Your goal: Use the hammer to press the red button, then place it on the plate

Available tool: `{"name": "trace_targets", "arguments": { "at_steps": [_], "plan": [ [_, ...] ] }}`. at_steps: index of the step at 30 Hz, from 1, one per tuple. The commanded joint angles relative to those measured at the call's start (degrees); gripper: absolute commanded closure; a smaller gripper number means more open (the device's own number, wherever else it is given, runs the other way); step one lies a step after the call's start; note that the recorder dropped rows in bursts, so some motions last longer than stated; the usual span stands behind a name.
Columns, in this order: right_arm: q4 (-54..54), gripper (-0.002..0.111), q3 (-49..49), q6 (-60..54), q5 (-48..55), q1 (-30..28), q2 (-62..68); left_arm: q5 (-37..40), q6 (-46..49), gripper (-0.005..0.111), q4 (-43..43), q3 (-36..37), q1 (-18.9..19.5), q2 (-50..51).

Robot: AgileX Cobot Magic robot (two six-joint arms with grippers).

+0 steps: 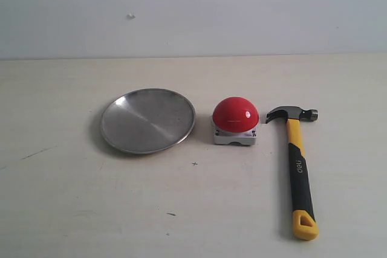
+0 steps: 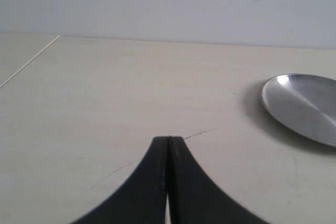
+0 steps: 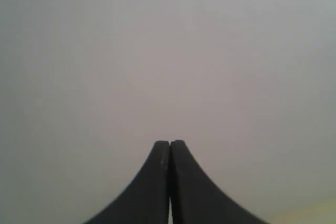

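The hammer (image 1: 297, 167) lies flat on the table at the right, dark head toward the back, yellow looped end toward the front. Just left of its head sits the red button (image 1: 235, 113) on its grey base. Further left rests the silver plate (image 1: 147, 120), whose edge also shows in the left wrist view as the plate (image 2: 304, 106). My left gripper (image 2: 168, 139) is shut on nothing, well above bare table well away from the plate. My right gripper (image 3: 170, 142) is shut too, facing only a blank grey surface. Neither gripper appears in the exterior view.
A pale wooden table (image 1: 72, 197) carries everything, with a plain wall (image 1: 193, 4) behind it. A thin scratch (image 2: 202, 132) marks the tabletop just beyond my left fingertips. The table's side edge (image 2: 29, 61) shows in the left wrist view.
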Motion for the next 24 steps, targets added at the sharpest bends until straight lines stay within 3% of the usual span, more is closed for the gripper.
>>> {"name": "trace_targets", "arguments": {
  "at_steps": [1,2,3,7,11,17,21,24],
  "plan": [
    [-0.18,0.108,-14.16,-2.96,24.71,-0.17,23.2,-0.14,0.04,0.107,0.14,0.12,0.15,-0.38],
    [-0.18,0.108,-16.75,-5.39,29.03,-0.05,27.33,-0.14,0.04,0.107,0.14,0.12,0.15,-0.38],
    [1.15,0.108,-22.99,-11.33,39.64,1.06,36.62,-0.14,0.04,0.107,0.14,0.12,0.15,-0.38],
    [5.52,0.108,-33.51,-18.74,53.71,5.97,52.85,-0.14,0.04,0.107,0.14,0.12,0.15,-0.38],
    [0.26,0.108,-39.41,-11.31,54.3,11.13,63.22,-0.14,0.04,0.107,0.14,0.12,0.15,-0.38],
    [0.16,0.099,-44.15,-8.15,53.11,11.14,71.85,-0.14,0.04,0.107,0.14,0.12,0.15,-0.38],
    [0.25,0.088,-48.98,-8.0,58.09,11.14,77.39,-0.14,0.04,0.107,0.14,0.12,0.15,-0.38],
    [0.02,0.068,-52.29,-6.88,62.84,11.14,81.11,-0.14,0.04,0.107,0.14,0.12,0.15,-0.38]
  ]
}}
